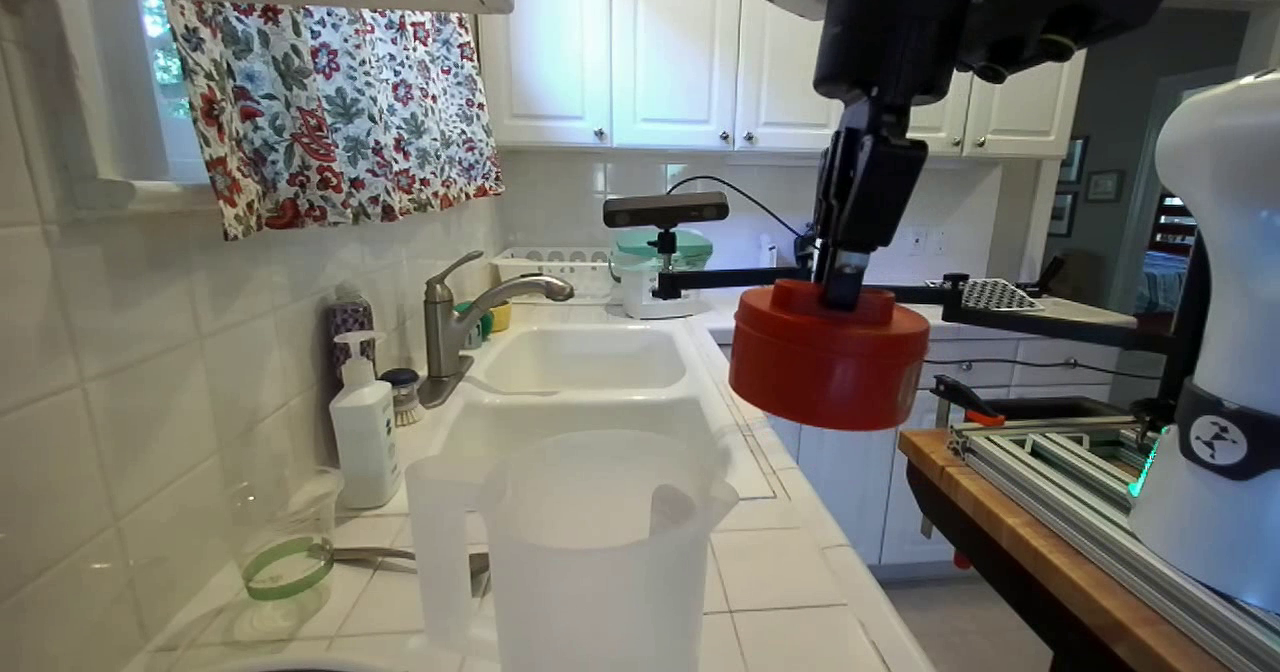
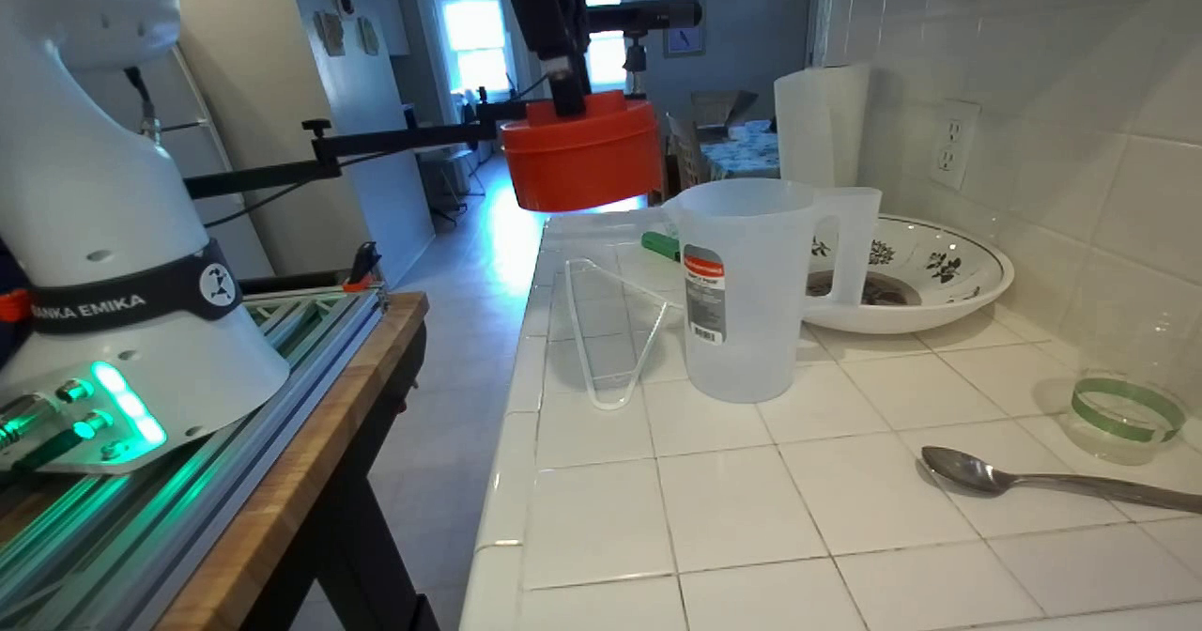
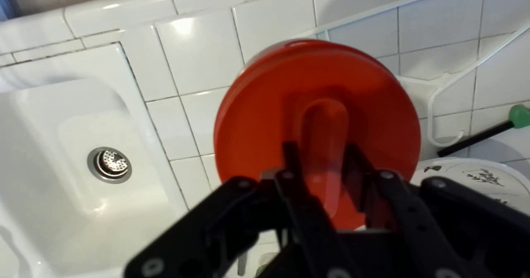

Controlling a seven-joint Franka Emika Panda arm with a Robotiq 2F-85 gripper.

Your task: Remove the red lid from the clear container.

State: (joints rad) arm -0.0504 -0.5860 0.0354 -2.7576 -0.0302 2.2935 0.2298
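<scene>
The round red lid hangs in the air, slightly tilted, held by its raised ridge. It also shows in an exterior view and fills the middle of the wrist view. My gripper is shut on that ridge, one finger on each side; its fingers also show in the wrist view. The clear container, a translucent pitcher with a handle, stands upright and open-topped on the tiled counter. It shows in an exterior view too. The lid is apart from it. In the wrist view I cannot make out the container.
A white double sink with a faucet and a soap bottle lie along the wall side. A patterned bowl, a spoon, a green-banded clear cup and a white wire frame are on the counter.
</scene>
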